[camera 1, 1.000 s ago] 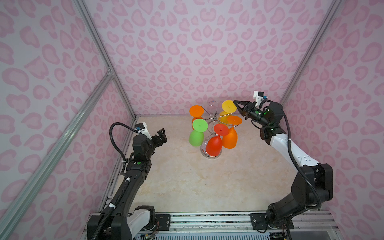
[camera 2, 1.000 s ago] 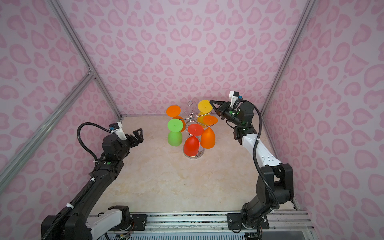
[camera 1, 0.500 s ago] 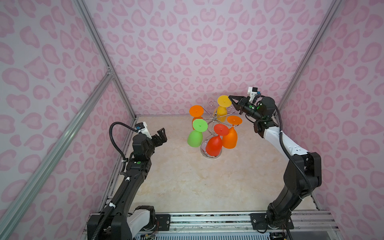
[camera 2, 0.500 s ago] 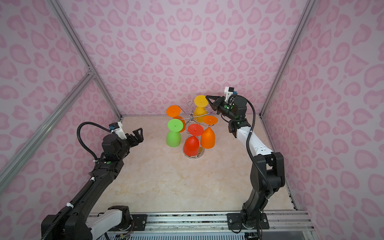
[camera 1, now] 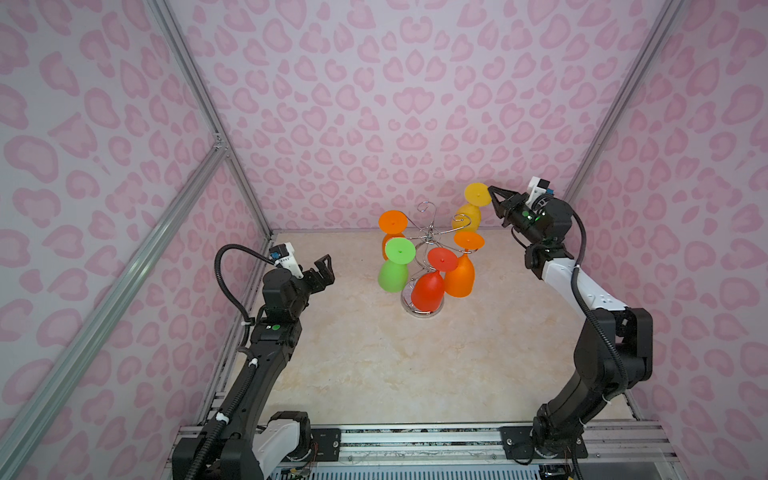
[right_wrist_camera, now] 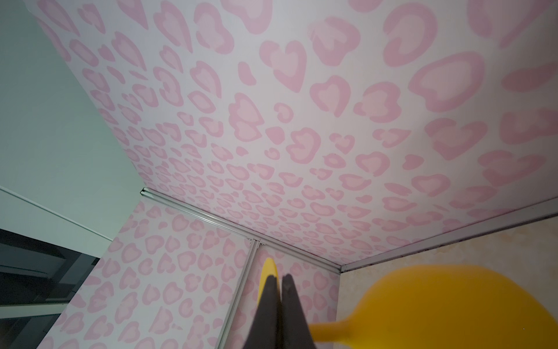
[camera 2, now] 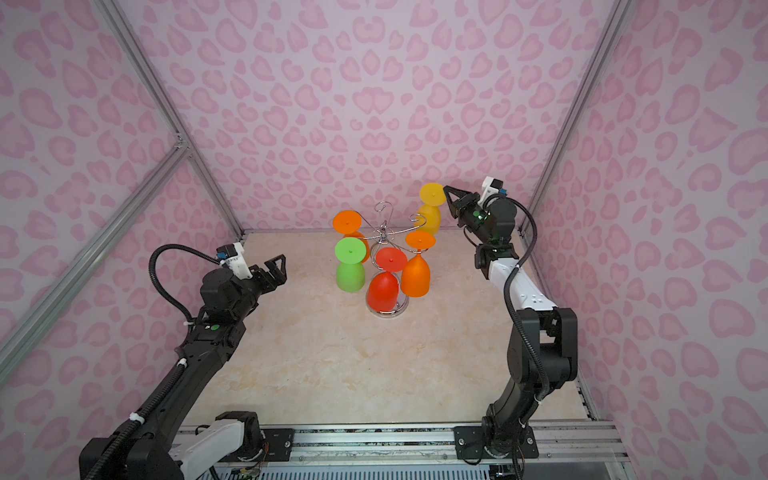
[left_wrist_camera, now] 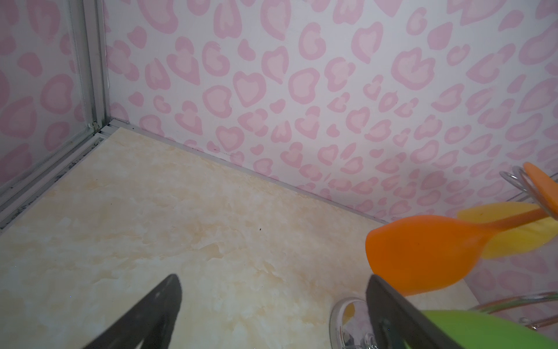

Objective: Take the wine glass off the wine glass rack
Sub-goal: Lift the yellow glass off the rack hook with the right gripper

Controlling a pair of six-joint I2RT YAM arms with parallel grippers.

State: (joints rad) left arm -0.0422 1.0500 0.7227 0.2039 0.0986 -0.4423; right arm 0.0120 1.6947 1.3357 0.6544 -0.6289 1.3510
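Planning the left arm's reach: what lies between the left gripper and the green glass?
Only bare table lies between the left gripper and the green glass, as both top views show.

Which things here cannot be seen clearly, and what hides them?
Both top views: the rear orange wine glass's bowl, mostly behind the green wine glass.
Top views: whether the yellow wine glass touches the wine glass rack; too small.
Right wrist view: yellow bowl blurred, cut off by the edge.
Left wrist view: the left gripper's finger covers part of the rack's base.
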